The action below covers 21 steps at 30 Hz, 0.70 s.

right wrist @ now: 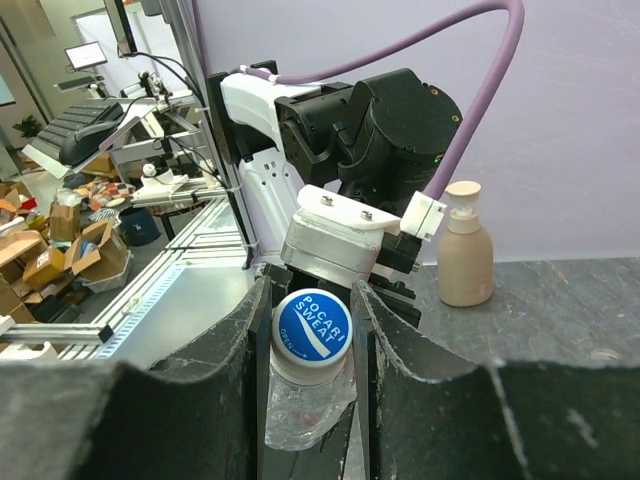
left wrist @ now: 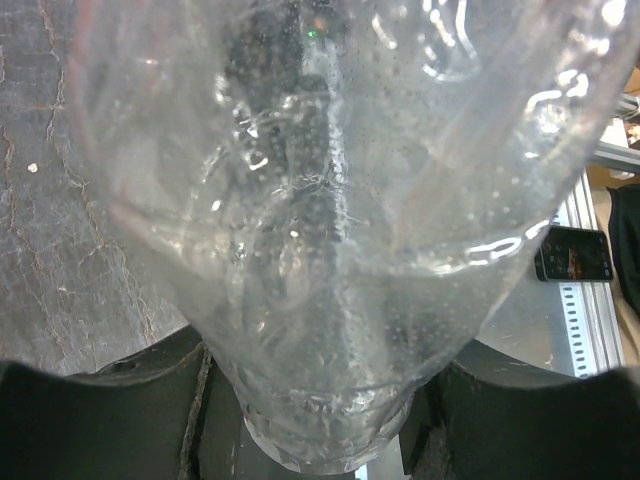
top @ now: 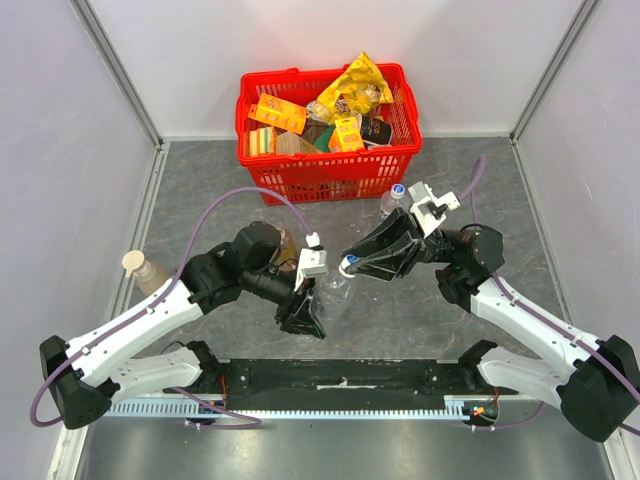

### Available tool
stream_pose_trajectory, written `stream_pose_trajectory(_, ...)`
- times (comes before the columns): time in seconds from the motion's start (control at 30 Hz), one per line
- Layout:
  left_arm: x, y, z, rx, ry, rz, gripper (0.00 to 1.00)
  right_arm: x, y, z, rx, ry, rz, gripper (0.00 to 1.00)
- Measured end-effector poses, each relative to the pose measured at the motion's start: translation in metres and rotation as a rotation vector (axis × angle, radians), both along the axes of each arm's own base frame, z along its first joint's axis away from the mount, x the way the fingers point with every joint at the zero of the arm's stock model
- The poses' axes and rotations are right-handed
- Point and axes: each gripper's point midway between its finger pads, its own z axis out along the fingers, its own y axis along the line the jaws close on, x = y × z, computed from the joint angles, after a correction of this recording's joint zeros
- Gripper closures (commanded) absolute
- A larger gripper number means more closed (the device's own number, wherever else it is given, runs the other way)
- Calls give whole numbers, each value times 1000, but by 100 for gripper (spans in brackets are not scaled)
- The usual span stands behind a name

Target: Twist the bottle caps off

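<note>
Bright, even overhead light leaves only soft shadows. Highlights streak the clear bottle, which sits too close to be sharp. The right wrist foreground blurs.

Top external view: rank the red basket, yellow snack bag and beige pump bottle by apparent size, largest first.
1. Red basket
2. Yellow snack bag; it lies on top of the pile, perhaps nearer the camera, so its lead over the bottle is less sure
3. Beige pump bottle
</note>
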Motion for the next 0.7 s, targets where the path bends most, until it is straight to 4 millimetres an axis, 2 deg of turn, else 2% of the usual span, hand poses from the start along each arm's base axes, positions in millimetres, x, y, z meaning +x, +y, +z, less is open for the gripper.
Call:
stream_pose_trajectory(0.2, 7, -1, -4, 18, -13, 31, 81, 0, 0, 5, 8, 19, 3, 2)
stream_pose_trajectory(0.3, 11, -1, -8, 33, -20, 51, 81, 4, 0, 9, 12, 18, -24, 2)
stream_pose_trajectory(0.5, 24, 0, -14, 66, -52, 110, 81, 27, -1, 17, -2, 48, -179, 2)
stream_pose_trajectory(0.7, 54, 7, -27, 146, -136, 266, 81, 60, -3, 8, -49, 137, -358, 2)
